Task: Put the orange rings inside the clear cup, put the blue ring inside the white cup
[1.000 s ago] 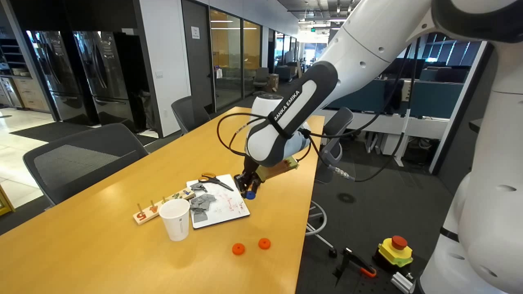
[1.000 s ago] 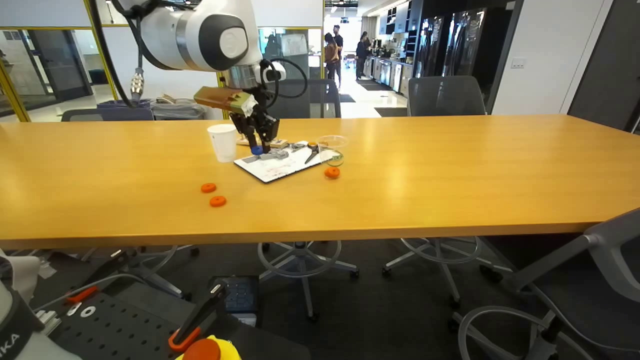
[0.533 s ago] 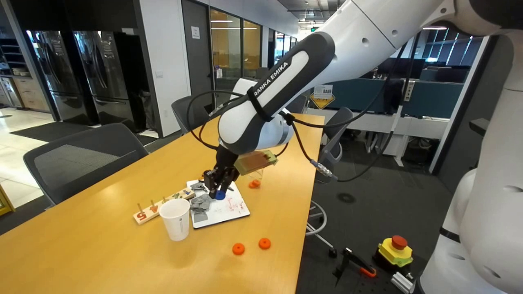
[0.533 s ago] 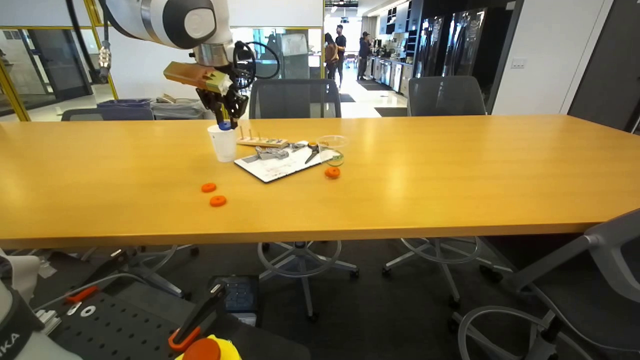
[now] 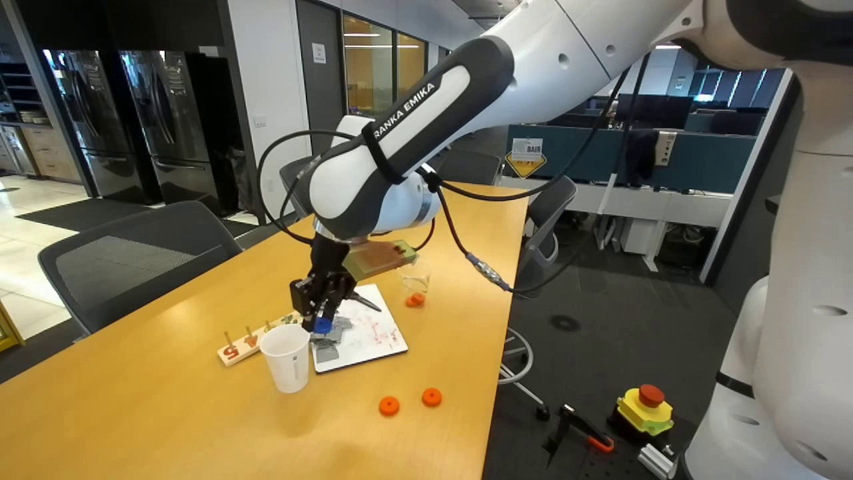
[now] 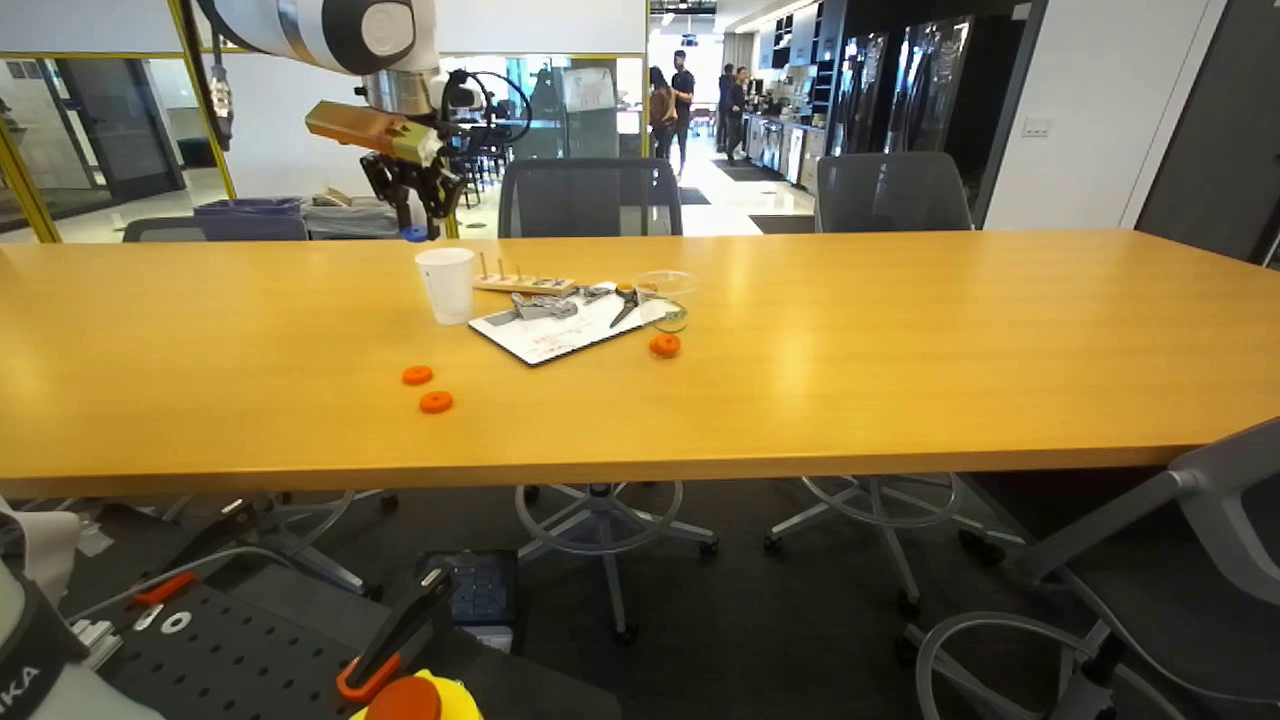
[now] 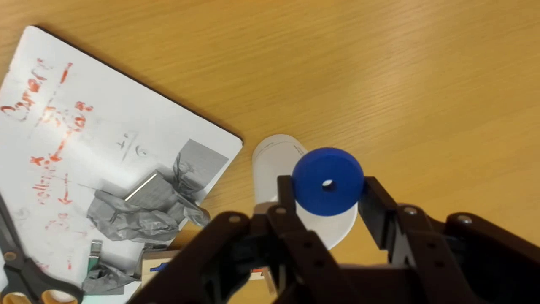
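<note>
The gripper (image 7: pixel 328 188) holds the blue ring (image 7: pixel 328 200) in the air, its jaws closed on the ring from either side; the wrist view lets me see the small hole through the ring's middle. The white cup (image 5: pixel 286 363) stands upright on the table (image 5: pixel 166 417), and the ring is above its rim level, outside it. In the wrist view the ring covers part of the cup below. In an exterior view the arm (image 6: pixel 365 35) reaches in from the left, and the ring shows a little left of the cup's rim.

Two orange rings (image 5: pixel 389 406) lie flat on the table, near each other, and nearer to me than the white cup in both exterior views. To the right of that cup is a whiteboard (image 5: pixel 373 333) with red writing, grey scraps (image 7: pixel 143 217) and scissors (image 7: pixel 25 266) lying on it. The clear cup (image 6: pixel 666 312) stands upright near the whiteboard's right side, with more orange low inside it; how many rings that makes I can't tell.

A peg board (image 6: pixel 525 285) lies just beyond the white cup. In an exterior view a dark chair (image 5: pixel 140 260) stands at the table's left side. A few people (image 6: pixel 683 105) stand far off in the room.
</note>
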You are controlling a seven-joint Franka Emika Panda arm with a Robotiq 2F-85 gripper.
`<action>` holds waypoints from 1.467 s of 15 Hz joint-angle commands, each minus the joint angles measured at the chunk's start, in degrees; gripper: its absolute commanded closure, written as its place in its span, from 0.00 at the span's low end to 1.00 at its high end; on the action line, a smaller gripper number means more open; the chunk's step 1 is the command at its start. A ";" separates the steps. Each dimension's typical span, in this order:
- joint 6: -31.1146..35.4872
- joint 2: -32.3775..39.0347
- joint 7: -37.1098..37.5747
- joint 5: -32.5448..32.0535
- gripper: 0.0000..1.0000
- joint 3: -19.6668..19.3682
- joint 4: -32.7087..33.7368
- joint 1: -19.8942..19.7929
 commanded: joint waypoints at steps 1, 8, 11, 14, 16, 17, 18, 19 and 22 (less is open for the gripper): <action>-5.88 5.27 -0.87 0.85 0.77 0.56 8.24 -0.21; -9.54 12.22 0.32 -1.81 0.77 0.43 17.32 0.43; -10.82 14.92 0.12 -1.74 0.77 0.47 20.67 0.32; -11.40 16.86 0.61 -2.13 0.77 0.20 22.96 0.45; -11.19 17.81 1.09 -2.47 0.77 -0.04 24.02 0.57; -10.83 18.13 1.49 -2.91 0.77 -0.31 24.29 0.74; -10.88 18.41 2.18 -3.52 0.68 -0.68 24.68 0.97; -10.19 18.48 3.08 -4.60 0.32 -1.22 24.55 1.32; -9.00 17.87 5.81 -8.47 0.18 -2.60 23.66 2.07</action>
